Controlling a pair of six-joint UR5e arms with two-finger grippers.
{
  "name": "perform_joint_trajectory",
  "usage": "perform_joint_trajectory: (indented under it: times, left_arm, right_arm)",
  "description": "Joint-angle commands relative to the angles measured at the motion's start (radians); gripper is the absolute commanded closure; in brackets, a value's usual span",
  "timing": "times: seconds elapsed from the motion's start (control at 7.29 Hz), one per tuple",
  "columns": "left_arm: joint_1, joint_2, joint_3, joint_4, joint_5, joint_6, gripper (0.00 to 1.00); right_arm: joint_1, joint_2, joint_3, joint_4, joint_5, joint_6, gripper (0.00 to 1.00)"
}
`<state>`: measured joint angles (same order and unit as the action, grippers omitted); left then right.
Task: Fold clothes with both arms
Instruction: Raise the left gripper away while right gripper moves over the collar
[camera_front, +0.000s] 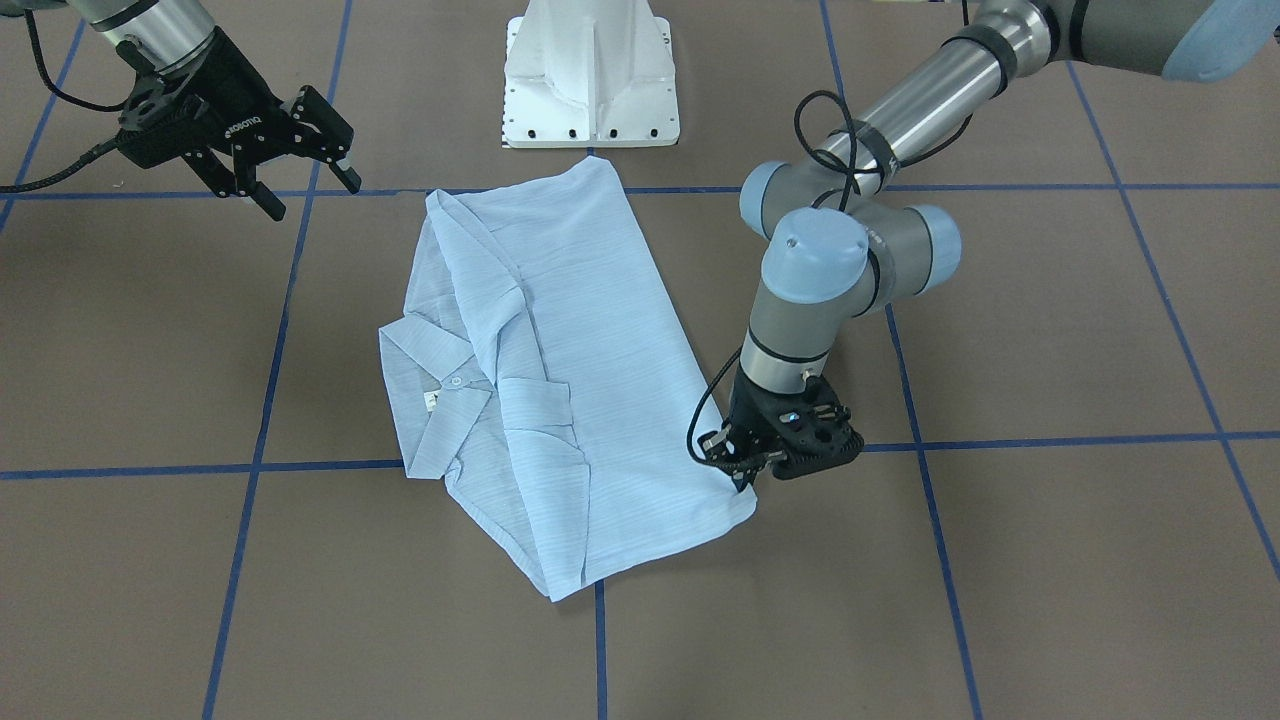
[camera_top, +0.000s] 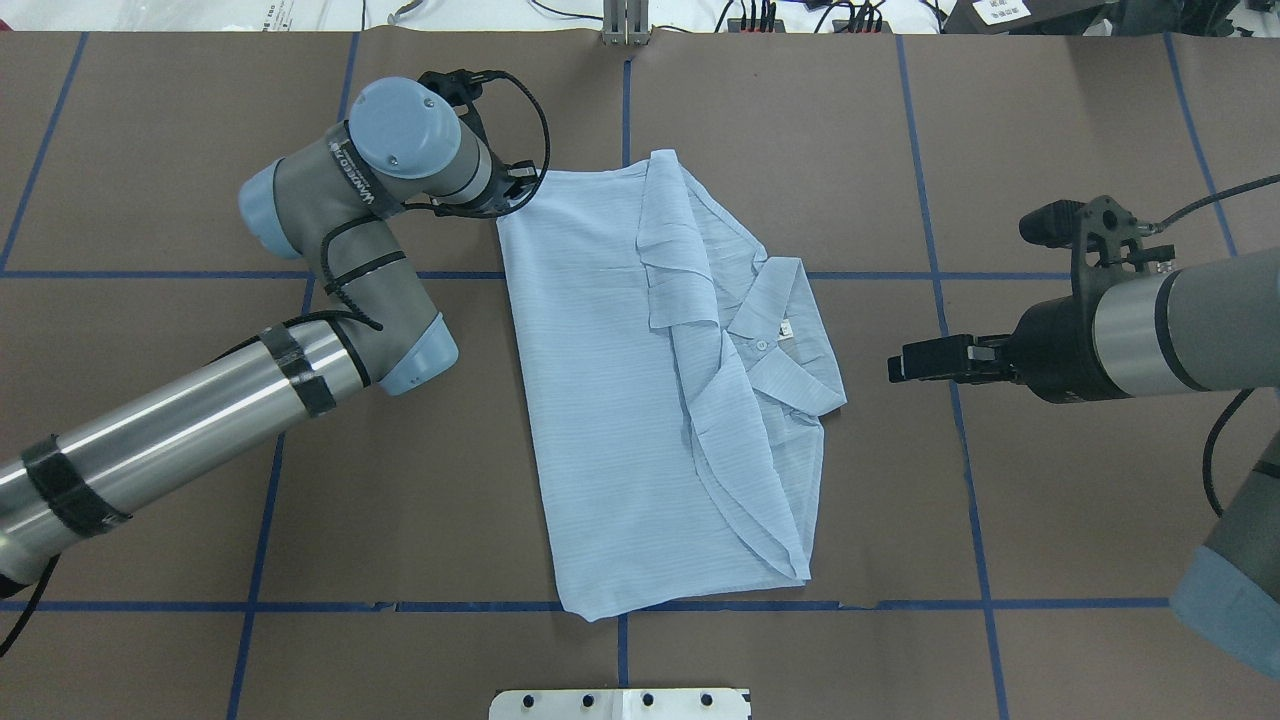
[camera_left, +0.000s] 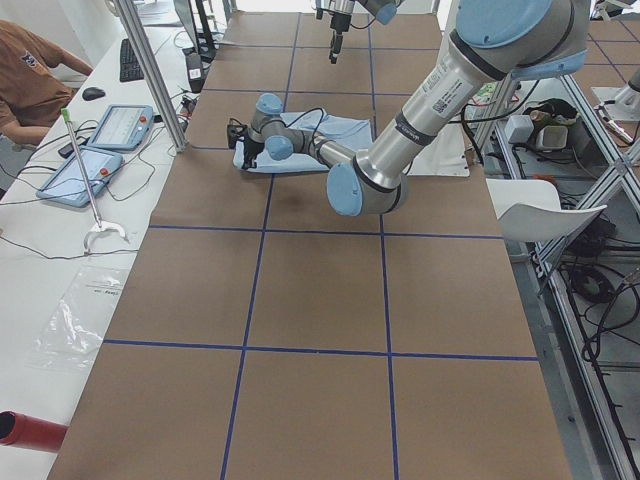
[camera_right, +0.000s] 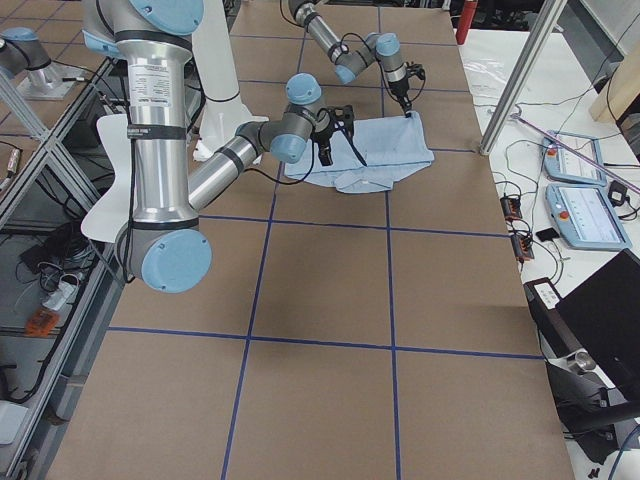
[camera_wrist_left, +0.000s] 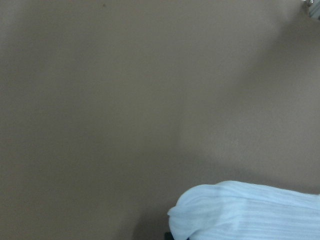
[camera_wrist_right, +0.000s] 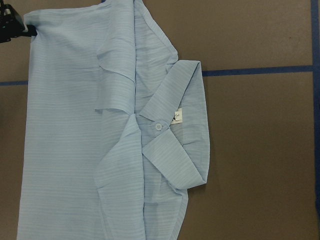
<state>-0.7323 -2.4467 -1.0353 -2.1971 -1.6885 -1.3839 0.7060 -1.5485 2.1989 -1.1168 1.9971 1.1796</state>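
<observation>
Folded shirt, 1 corner in my left gripper

The shirt (camera_top: 620, 400) lies on the table (camera_top: 150, 150) before my base. Its long axis runs away from me, slightly slanted, and its collar (camera_top: 790, 330) points to my right. My left gripper (camera_front: 745, 482) pinches its far left corner. My right gripper (camera_front: 305, 190) hangs beyond the collar side, clear of the cloth, its 2 fingers spread.

Brown table (camera_top: 1050, 150) gridded with blue tape lines (camera_top: 1080, 603), aluminium frame posts (camera_left: 150, 75), white side bench (camera_left: 40, 290) holding tablets (camera_left: 118, 125).
</observation>
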Motion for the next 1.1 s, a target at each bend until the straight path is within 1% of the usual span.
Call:
perform_joint_trajectory:
  times: [0.0, 0.14, 0.27, 0.41, 0.55, 0.69, 0.82, 0.96]
  left_arm:
    - [-0.004, -0.037, 0.12, -0.152, 0.077, -0.001, 1.0]
    - [-0.004, -0.037, 0.126, -0.161, 0.082, 0.0, 1.0]
    - [-0.004, -0.034, 0.126, -0.193, 0.082, 0.002, 0.22]
    - [-0.009, -0.035, 0.121, -0.197, 0.082, 0.003, 0.0]
    - [-0.041, -0.037, 0.109, -0.197, 0.067, 0.009, 0.0]
    - [-0.076, -0.035, 0.094, -0.184, -0.003, 0.044, 0.0]
    - [-0.111, -0.011, 0.051, -0.156, -0.104, 0.074, 0.0]
    - [-0.116, 0.059, -0.057, -0.095, -0.137, 0.086, 0.0]
  right_arm:
    - [0.0, -0.004, -0.002, 0.0, 0.002, 0.0, 0.0]
    - [-0.002, -0.002, -0.011, 0.0, -0.001, 0.0, 0.0]
    - [-0.005, -0.001, -0.021, 0.0, -0.004, 0.0, 0.0]
    - [-0.007, 0.005, -0.025, -0.001, -0.009, 0.0, 0.0]
    - [-0.016, 0.008, -0.036, -0.003, -0.014, 0.0, 0.0]
    - [-0.026, 0.043, -0.053, -0.012, -0.014, 0.0, 0.0]
    - [-0.049, 0.079, -0.089, -0.015, -0.029, -0.001, 0.0]
    - [-0.086, 0.111, -0.12, -0.017, -0.079, -0.002, 0.0]
